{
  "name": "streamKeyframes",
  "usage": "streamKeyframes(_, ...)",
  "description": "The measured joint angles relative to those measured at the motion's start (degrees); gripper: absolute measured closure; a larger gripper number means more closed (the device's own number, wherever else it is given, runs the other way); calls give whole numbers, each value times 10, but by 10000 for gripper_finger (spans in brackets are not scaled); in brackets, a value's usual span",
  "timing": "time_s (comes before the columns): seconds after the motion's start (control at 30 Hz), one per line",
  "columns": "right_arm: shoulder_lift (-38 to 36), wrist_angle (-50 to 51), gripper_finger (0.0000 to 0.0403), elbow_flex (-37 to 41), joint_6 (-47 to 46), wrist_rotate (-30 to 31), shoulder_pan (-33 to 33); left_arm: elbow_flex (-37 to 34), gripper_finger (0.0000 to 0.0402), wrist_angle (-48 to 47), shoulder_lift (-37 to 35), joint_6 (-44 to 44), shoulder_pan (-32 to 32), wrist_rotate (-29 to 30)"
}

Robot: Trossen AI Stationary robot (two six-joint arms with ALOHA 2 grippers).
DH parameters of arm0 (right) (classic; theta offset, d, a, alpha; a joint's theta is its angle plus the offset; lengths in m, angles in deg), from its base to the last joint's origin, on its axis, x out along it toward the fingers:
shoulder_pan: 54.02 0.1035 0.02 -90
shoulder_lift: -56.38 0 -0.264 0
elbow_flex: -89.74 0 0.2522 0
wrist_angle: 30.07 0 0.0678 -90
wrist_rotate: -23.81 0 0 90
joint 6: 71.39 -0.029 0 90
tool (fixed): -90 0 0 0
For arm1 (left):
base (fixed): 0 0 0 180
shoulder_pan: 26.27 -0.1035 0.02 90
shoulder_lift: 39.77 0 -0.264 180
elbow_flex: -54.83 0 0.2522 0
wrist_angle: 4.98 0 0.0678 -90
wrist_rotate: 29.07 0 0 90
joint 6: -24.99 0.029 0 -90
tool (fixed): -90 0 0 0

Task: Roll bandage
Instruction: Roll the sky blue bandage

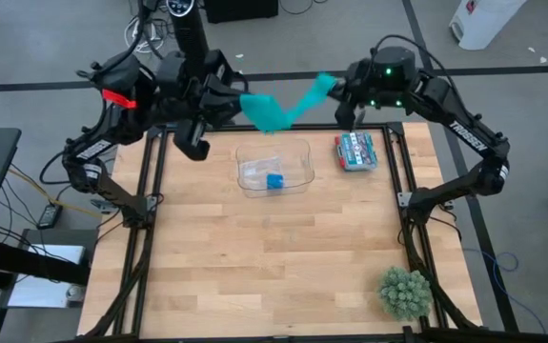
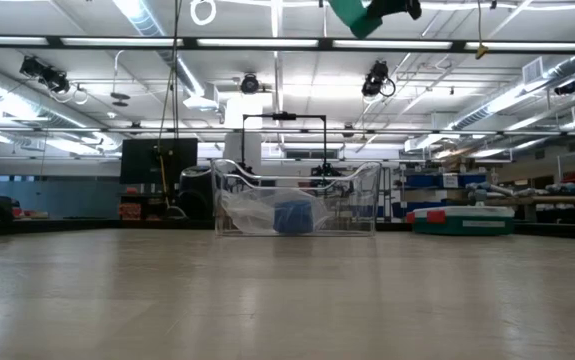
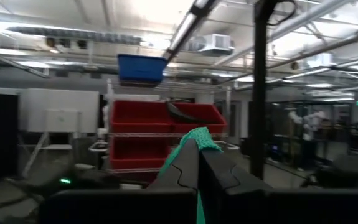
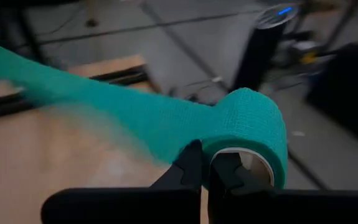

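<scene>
Right gripper (image 4: 205, 169) is closed, its fingers pinching the rim of the teal bandage (image 4: 241, 124) roll; left gripper (image 3: 198, 168) is likewise closed, clamping the loose end of the same strip. The bandage hangs stretched in the air between them, sagging in a V above the far edge of the clear bin (image 1: 274, 166); a small blue roll (image 1: 275, 181) lies inside that bin, and a flat packet (image 1: 355, 151) sits just beside it on the wooden table (image 1: 274, 267).
</scene>
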Motion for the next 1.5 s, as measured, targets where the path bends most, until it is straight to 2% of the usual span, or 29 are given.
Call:
streamKeyframes(0.2, 0, -74, 403, 0, 9, 14, -58, 0, 396, -9, 5, 0, 16, -30)
streamKeyframes(0.5, 0, -125, 403, 0, 12, 4, -121, 0, 396, -58, 10, 0, 40, -54)
streamKeyframes(0.67, -10, -167, 403, 0, -2, -88, -135, 0, 396, -98, 10, -1, 41, -46)
streamKeyframes(0.9, -35, -160, 403, 0, 4, -207, -134, 0, 396, -105, 10, 0, 40, -32)
streamKeyframes(1.0, -46, -164, 403, 0, 5, -255, -134, 0, 393, -116, 16, 1, 40, -5)
streamKeyframes(1.1, -51, -162, 403, 0, 3, -293, -133, 0, 372, -118, 30, 15, 40, 9)
streamKeyframes(1.2, -55, -156, 403, 0, -1, -320, -126, 0, 330, -128, 41, 13, 41, 14)
streamKeyframes(1.37, -65, -138, 403, 0, -1, -360, -115, 0, 254, -211, 49, 2, 41, 16)
streamKeyframes(1.5, -75, -124, 403, 0, 4, -384, -113, -1, 226, -270, 45, 1, 40, 22)
